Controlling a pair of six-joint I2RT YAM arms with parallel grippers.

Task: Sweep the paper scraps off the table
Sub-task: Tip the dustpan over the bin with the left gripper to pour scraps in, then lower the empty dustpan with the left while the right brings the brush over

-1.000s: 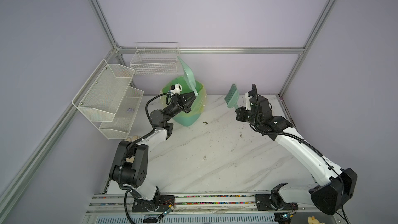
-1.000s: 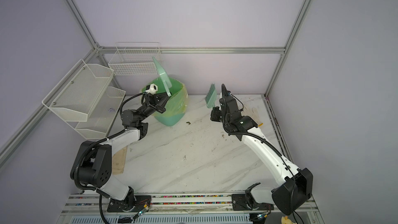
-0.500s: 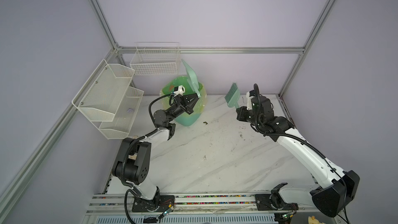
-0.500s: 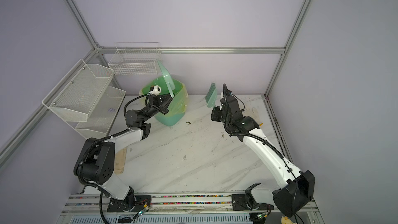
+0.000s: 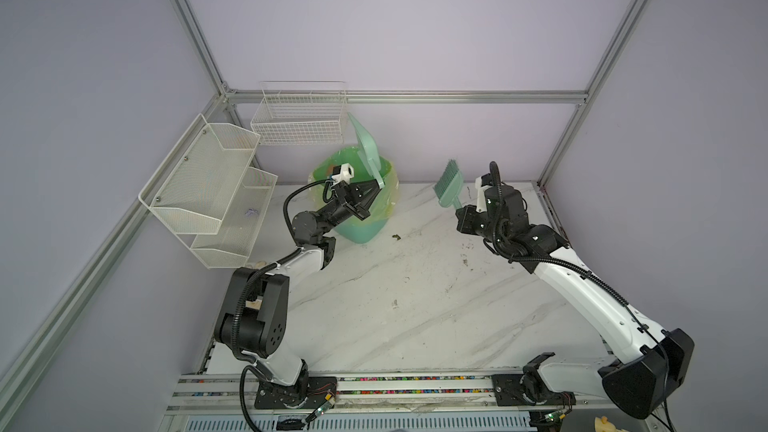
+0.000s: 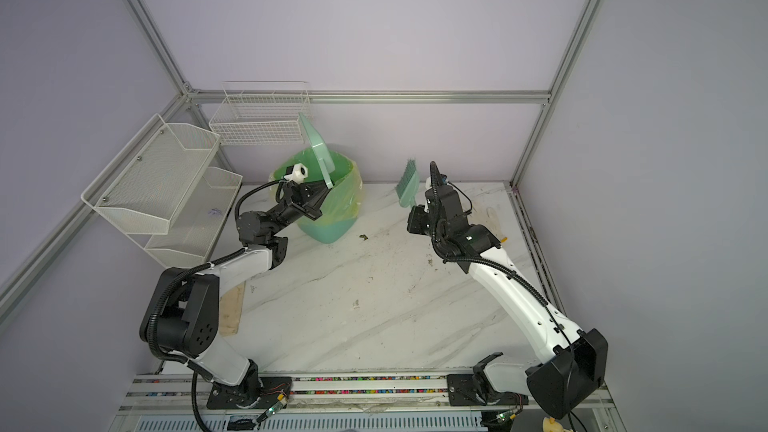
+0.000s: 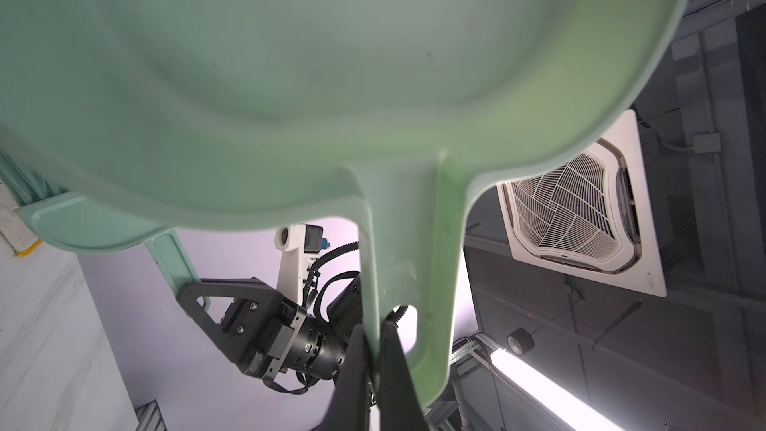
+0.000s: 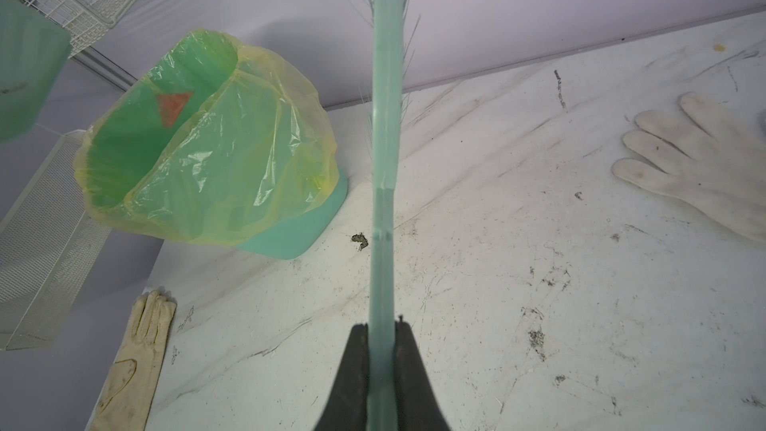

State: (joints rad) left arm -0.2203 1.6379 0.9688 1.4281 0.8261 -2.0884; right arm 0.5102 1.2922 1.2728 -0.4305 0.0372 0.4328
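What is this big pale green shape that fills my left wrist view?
Observer: A dustpan. The left gripper grips its handle and holds it raised and steeply tilted by the mouth of a bag-lined green bin, which your view misses.
Operator: Is there any rubbish lying about?
Observer: In both top views I can make out a small dark speck on the table, beside the bin, and more small specks scattered farther off.
Operator: Anything else down there?
Observer: Yes. The right wrist view shows a white glove lying flat on the table, well away from the bin.
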